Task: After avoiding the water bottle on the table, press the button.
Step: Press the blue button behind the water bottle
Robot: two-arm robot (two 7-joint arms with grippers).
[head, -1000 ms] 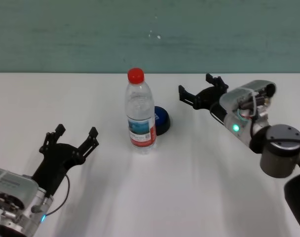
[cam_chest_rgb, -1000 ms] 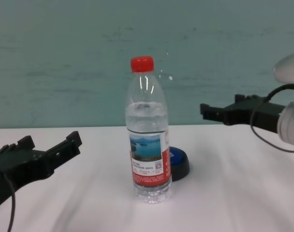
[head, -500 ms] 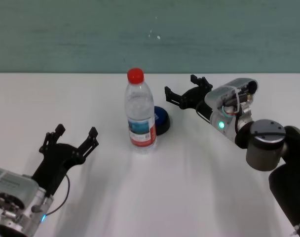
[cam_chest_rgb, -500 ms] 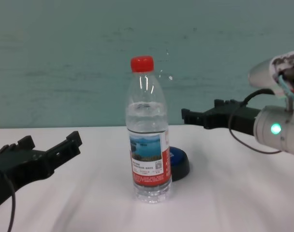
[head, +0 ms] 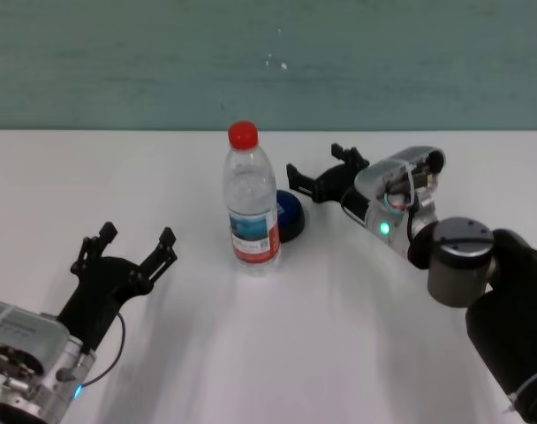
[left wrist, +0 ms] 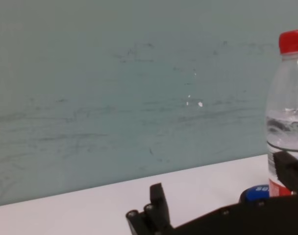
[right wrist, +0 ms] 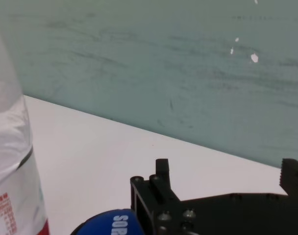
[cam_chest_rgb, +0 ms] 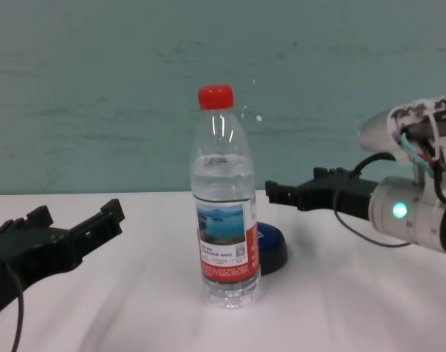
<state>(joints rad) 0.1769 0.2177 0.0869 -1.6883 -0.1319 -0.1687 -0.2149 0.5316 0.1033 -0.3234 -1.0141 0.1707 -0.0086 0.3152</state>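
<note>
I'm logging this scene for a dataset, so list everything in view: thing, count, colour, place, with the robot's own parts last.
water bottle: one, clear with red cap and blue-and-red label, upright mid-table.
button: one, blue dome on black base, just behind the bottle toward the robot's right, partly hidden by it.
table: one, white, spans the view.
wall: teal, behind the table.
left tool: one, black, fingers open, at the near left, apart from the bottle.
right tool: one, black on a silver arm, fingers open, raised beside the button on its right, not touching it.
</note>
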